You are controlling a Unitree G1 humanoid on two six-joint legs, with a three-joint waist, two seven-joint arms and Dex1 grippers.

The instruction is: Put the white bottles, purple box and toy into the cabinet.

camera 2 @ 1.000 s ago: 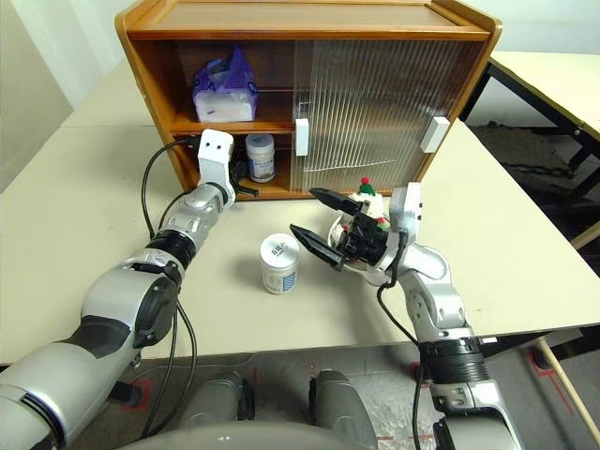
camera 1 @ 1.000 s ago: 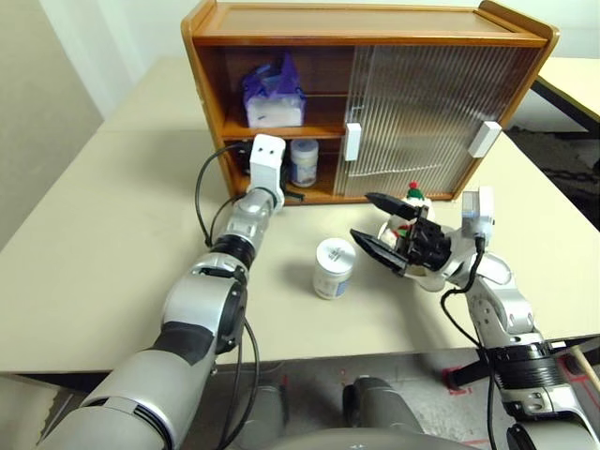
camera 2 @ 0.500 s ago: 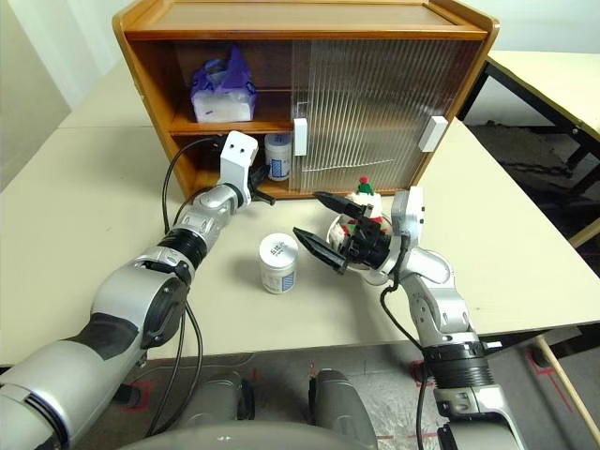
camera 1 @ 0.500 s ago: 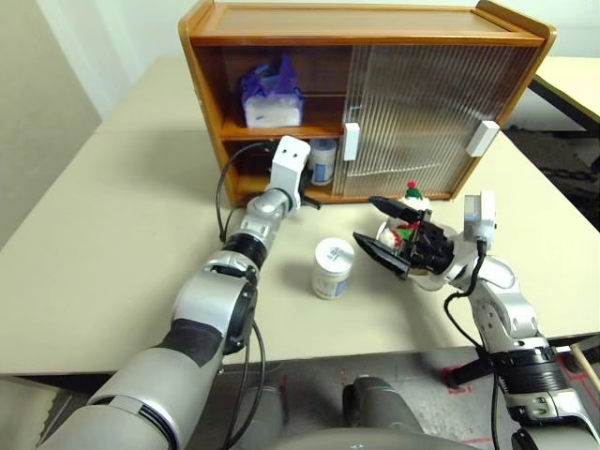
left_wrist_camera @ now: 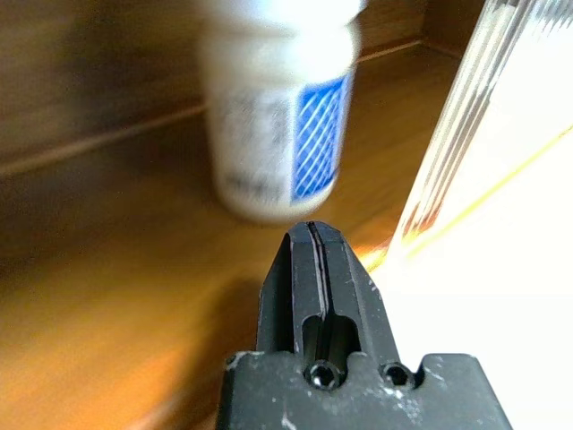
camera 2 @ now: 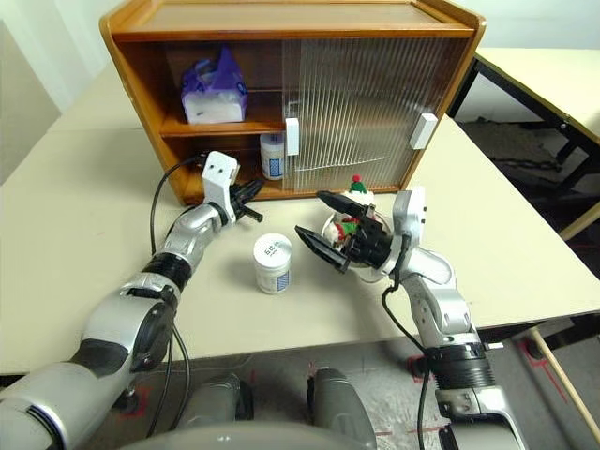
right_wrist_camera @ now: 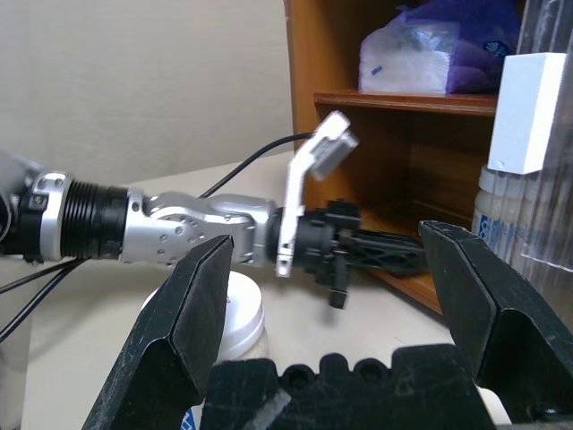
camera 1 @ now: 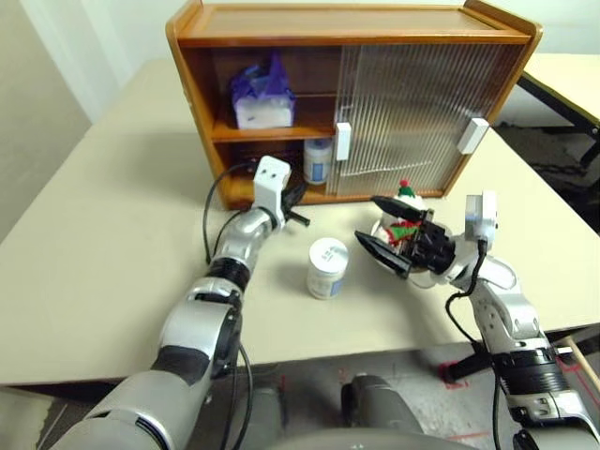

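The orange-brown cabinet [camera 1: 356,37] stands at the back of the table with its left half open. The purple box [camera 1: 262,94] lies on the upper shelf. One white bottle [camera 1: 317,161] stands on the lower shelf, right beside the sliding door's edge, and shows close ahead as a white bottle [left_wrist_camera: 277,116] in the left wrist view. My left gripper [camera 1: 298,214] is shut and empty at the front of that shelf. A second white bottle [camera 1: 326,268] stands on the table. My right gripper [camera 1: 370,223] hangs open and empty to its right. The toy [camera 1: 405,202] stands behind that hand, mostly hidden.
Both ribbed sliding doors [camera 1: 412,112] cover the cabinet's right half, with white handles [camera 1: 342,141] at their edges. The table's near edge [camera 1: 375,347] runs just below my arms. A second table [camera 1: 572,75] stands at the far right across a gap.
My left gripper swung right along the lower shelf, then drew back toward the shelf's front. The shelf bottle now stands nearer the door edge. The right arm stayed still. The camera shifted.
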